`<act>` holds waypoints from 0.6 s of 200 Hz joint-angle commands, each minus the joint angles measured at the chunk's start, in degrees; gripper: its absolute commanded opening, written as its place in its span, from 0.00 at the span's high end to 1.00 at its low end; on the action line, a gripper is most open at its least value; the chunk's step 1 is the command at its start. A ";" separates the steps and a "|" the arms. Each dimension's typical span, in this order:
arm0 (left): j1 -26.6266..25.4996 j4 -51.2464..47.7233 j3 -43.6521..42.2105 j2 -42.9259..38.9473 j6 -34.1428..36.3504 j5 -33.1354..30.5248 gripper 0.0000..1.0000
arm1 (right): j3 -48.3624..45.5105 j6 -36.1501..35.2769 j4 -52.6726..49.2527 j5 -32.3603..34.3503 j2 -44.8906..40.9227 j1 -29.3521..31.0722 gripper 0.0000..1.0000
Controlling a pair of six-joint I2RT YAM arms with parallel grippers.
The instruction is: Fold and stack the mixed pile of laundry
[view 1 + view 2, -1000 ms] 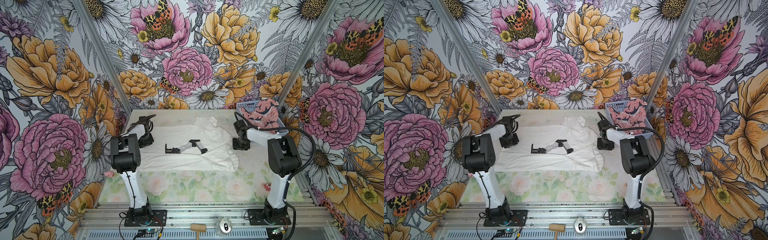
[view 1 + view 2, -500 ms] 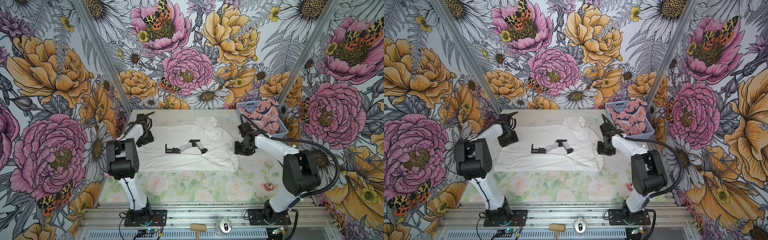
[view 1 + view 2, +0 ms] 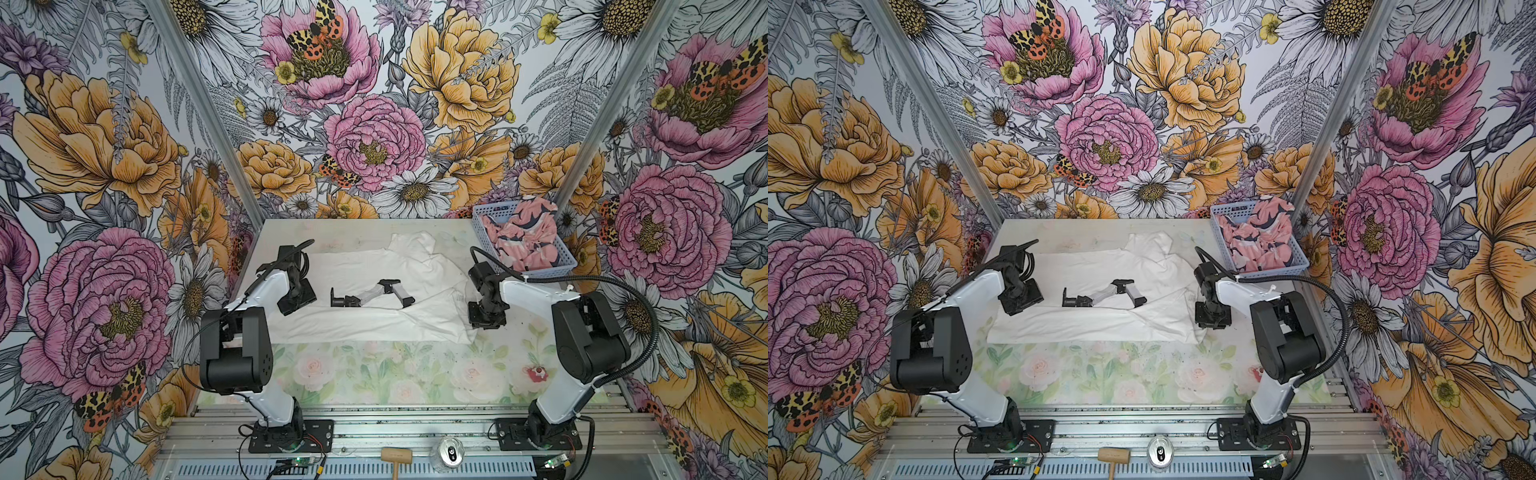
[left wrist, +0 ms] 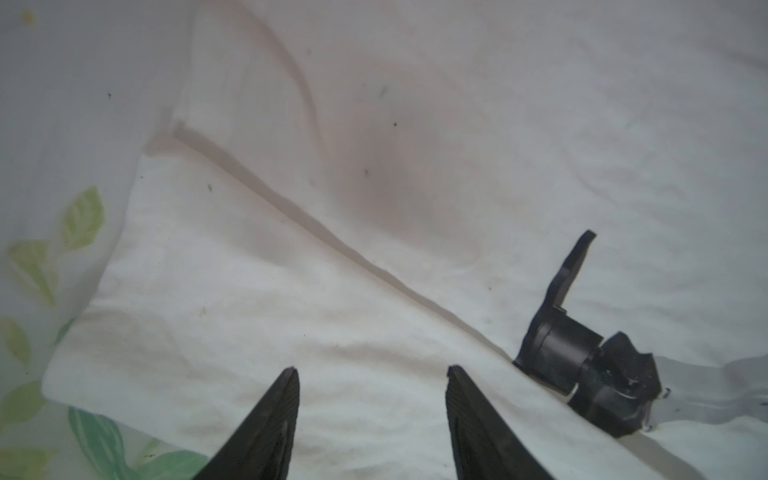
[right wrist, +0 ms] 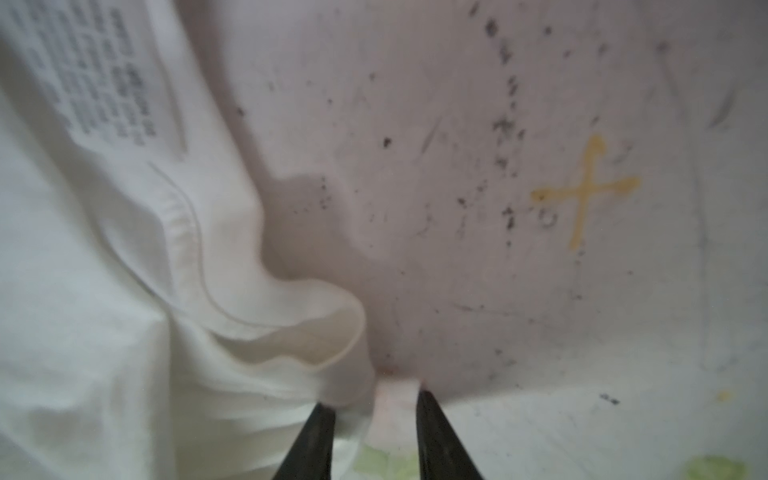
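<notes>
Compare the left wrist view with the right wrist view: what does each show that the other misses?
Left wrist only: a black jointed part lying on the cloth, beside a long straight fold line.
Right wrist only: a printed label on the garment, its curled hem, and a yellow cross marked on the scuffed table.
Both: the white T-shirt against bare table, and dark fingers standing apart with nothing clamped, on the left gripper and the right gripper.
</notes>
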 commanded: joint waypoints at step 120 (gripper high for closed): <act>-8.54 7.82 -9.15 -3.61 -5.92 7.48 0.41 | 9.28 23.50 21.09 -16.87 3.68 15.73 0.44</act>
